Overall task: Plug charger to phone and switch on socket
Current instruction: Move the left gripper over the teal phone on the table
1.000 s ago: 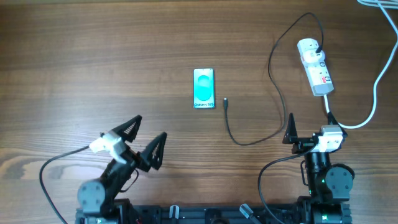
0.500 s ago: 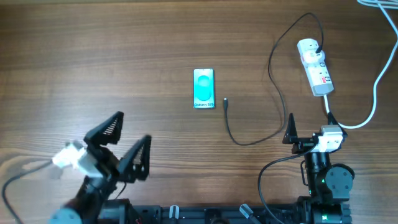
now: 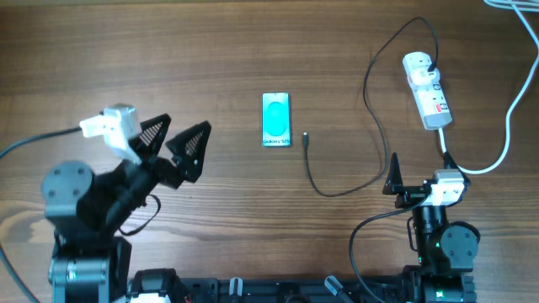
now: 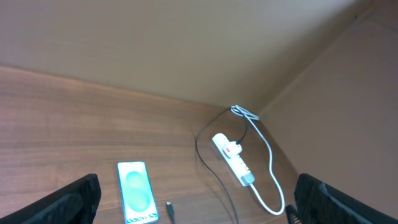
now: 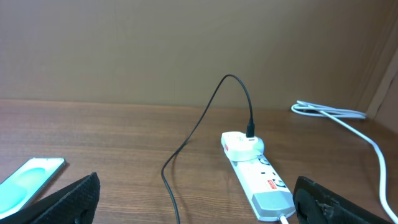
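Note:
The phone (image 3: 275, 120) lies flat mid-table, cyan screen lit. The charger's connector tip (image 3: 306, 136) lies loose just right of the phone's lower corner. Its black cable (image 3: 368, 84) loops right and back to a plug in the socket (image 3: 427, 90), a white power strip at the far right. My left gripper (image 3: 187, 124) is open and empty, left of the phone. My right gripper (image 3: 418, 164) is open and empty near the front edge, below the socket. The left wrist view shows the phone (image 4: 137, 191), the tip (image 4: 169, 208) and the socket (image 4: 232, 160). The right wrist view shows the socket (image 5: 258, 180) and the phone (image 5: 25, 183).
A thick white cord (image 3: 505, 126) runs from the socket's near end, curves right and leaves at the far right corner. The table is bare brown wood (image 3: 126, 59). Walls rise behind the table's far edge in both wrist views.
My left arm has swung from the front edge up and away, its gripper now left of the phone and still open. The right arm, phone and cable have not moved.

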